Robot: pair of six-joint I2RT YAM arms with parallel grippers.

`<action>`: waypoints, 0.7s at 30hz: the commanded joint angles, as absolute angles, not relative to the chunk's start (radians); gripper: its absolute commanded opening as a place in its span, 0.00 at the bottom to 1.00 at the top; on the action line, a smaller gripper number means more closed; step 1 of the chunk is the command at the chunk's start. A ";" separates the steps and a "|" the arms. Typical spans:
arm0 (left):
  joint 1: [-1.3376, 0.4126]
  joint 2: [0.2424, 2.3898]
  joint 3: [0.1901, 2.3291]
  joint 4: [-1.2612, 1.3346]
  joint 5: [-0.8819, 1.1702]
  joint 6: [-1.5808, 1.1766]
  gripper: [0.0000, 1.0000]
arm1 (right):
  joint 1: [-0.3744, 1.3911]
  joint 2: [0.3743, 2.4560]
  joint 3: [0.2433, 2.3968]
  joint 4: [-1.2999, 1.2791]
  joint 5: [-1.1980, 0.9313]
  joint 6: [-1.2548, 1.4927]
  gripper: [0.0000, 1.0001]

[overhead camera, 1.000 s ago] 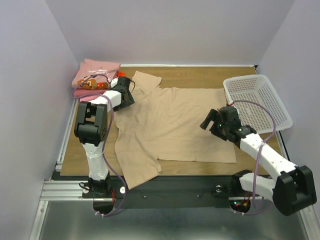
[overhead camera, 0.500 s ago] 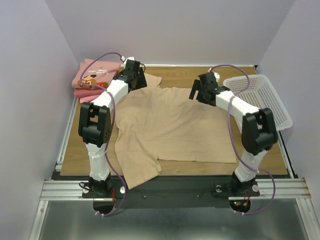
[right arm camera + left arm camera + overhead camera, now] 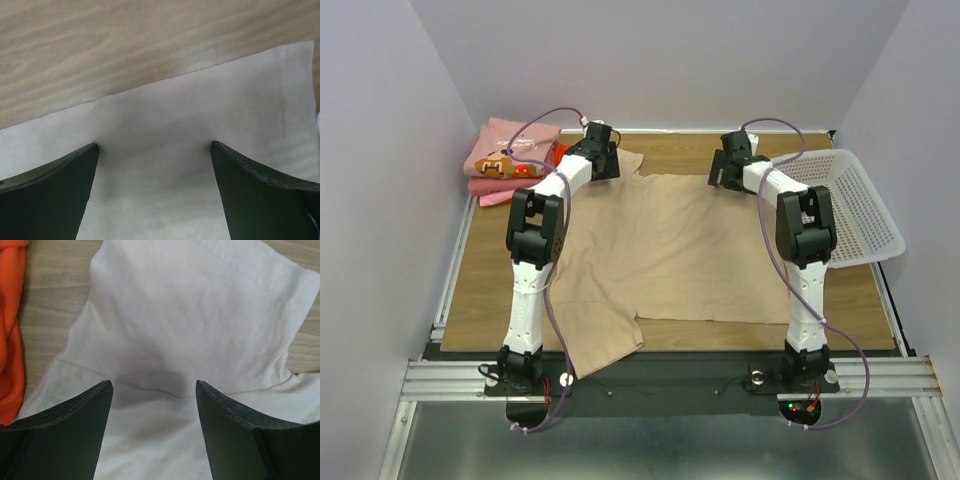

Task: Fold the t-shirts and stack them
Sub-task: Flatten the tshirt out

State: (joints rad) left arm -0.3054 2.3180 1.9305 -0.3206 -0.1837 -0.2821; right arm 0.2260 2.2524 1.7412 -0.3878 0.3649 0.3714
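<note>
The tan t-shirt lies spread flat on the wooden table, a sleeve at the far left and another at the near left. My left gripper is open over the far left sleeve, fingertips just above the cloth. My right gripper is open at the shirt's far right hem, its fingertips touching the cloth near the edge. A folded pile sits at the far left: the dusty pink shirt with the graphic on top, the orange-red shirt beneath.
The white mesh basket stands at the right side of the table, close to my right arm. Purple cables loop above both arms. The table's wooden surface shows beyond the shirt's far hem.
Both arms have swung from the table's sides to the shirt's far edge. The left gripper moved right onto the far sleeve; the right gripper moved toward the far hem from beside the basket.
</note>
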 commanded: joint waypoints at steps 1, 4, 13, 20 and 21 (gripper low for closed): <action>-0.296 2.338 2.032 -0.322 -0.187 -0.221 0.79 | 0.203 2.307 1.833 -0.374 0.389 0.316 1.00; -0.285 2.384 2.075 -0.330 -0.160 -0.210 0.79 | 0.166 2.352 1.878 -0.373 0.344 0.340 1.00; -0.261 2.471 2.193 -0.301 -0.064 -0.176 0.80 | 0.135 2.467 2.029 -0.373 0.281 0.310 1.00; -0.215 2.519 2.259 -0.218 0.027 -0.166 0.85 | 0.114 2.487 2.092 -0.373 0.244 0.290 1.00; -0.210 2.540 2.285 -0.206 0.067 -0.164 0.85 | 0.114 2.488 2.100 -0.373 0.245 0.287 1.00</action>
State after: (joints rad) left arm -0.2394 2.5175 2.1967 -0.2802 -0.0307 -0.1802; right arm 0.1314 2.4527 2.0605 -0.3817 0.2703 0.3088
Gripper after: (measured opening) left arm 0.839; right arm 0.998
